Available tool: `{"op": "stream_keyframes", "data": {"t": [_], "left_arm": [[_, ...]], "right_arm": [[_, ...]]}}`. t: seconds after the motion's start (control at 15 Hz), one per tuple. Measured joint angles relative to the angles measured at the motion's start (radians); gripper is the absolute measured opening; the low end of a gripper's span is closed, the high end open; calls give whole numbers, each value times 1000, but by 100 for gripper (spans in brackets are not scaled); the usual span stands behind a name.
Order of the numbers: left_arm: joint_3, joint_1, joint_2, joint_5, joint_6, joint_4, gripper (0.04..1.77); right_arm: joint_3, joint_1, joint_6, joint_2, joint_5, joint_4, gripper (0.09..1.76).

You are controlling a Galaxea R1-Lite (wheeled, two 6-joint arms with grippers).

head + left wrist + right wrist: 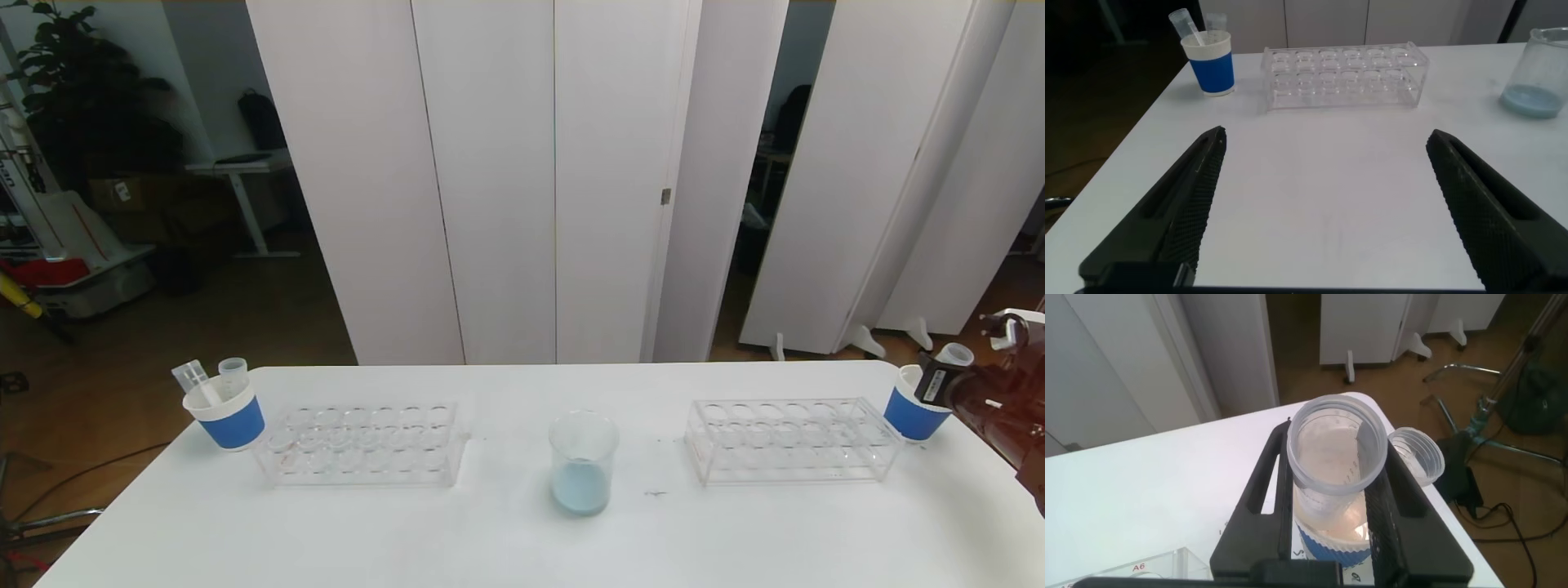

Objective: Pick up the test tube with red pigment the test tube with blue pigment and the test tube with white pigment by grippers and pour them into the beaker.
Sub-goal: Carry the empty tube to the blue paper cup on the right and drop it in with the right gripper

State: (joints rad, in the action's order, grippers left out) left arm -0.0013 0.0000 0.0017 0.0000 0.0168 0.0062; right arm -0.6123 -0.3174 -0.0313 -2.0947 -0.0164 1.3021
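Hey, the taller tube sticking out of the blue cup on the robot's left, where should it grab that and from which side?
Grip the upper stretch of the tall tube just below its open mouth, coming down from above. It leans out over the rim of the blue-banded cup, a shorter tube stands beside it, and the open left gripper is well short of it.

Beaker [583, 463]: clear glass, pale blue liquid in its lower part. 
Left rack [362, 443] and right rack [792, 440]: colourless, transparent. 
Left cup [226, 414] and right cup [913, 409]: white rim over a bright blue band. 
Tubes in left cup [198, 380]: clear with a whitish tint (contents hard to make out). 
Tube [1335, 461] in the right gripper [1337, 513]: translucent, milky, apparently without pigment. 
Left gripper [1327, 216]: black, with finely ridged finger faces. 
Table [522, 539]: plain white.
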Motion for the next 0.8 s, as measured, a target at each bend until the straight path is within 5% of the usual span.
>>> {"op": "stream_keyframes", "data": {"t": [0.8], "left_arm": [[0, 0, 0, 0, 0, 0, 175]], "right_arm": [[-6, -29, -4, -5, -12, -7, 62]]}}
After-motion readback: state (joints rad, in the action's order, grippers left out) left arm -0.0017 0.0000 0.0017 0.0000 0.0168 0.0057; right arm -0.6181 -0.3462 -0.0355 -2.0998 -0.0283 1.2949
